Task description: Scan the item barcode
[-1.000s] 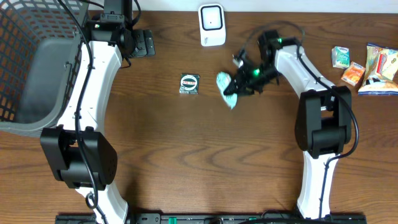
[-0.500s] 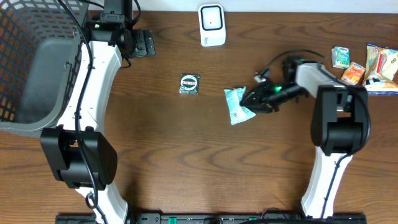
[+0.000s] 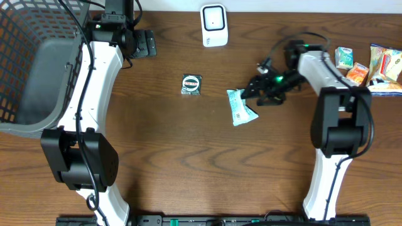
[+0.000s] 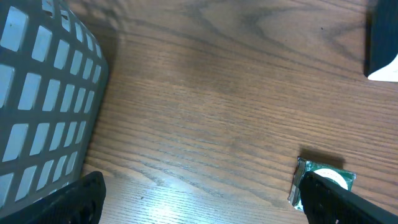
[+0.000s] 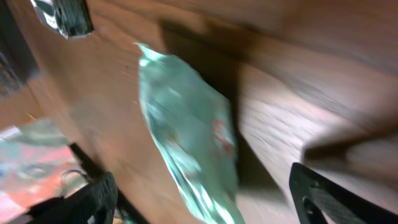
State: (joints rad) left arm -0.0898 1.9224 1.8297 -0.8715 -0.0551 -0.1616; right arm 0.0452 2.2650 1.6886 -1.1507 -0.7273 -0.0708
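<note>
- Overhead: the teal packet (image 3: 240, 107) lies flat on the wooden table (image 3: 188, 163), a little right of the middle and well short of the white barcode scanner (image 3: 213, 25) at the far edge. The right gripper (image 3: 256, 93) sits just beside the packet's right edge, fingers apart and nothing pinched. My reading is that the item is set down for a better hold, as its code has yet to face the scanner.
- Overhead: the left gripper (image 3: 146, 44) is parked near the far edge, next to the wire basket (image 3: 25, 63). This is probably to keep it clear of the other arm's work and close to where scanned goods would go.
- Overhead: a small dark square packet (image 3: 191, 84) lies alone left of the teal one. Assorted snack packs (image 3: 356, 70) wait in a cluster at the far right.
- Left wrist: the fingers (image 4: 74, 199) are spread wide and empty above bare wood, with the grey basket wall on the left and the small square packet near the right finger.
- Right wrist: the picture is blurred. The teal packet lies on the table between widely parted fingers (image 5: 323, 193), and neither finger appears to touch it.
- Surface and room: dark brown woodgrain with a slight sheen. Nothing of the room beyond the table can be made out.
</note>
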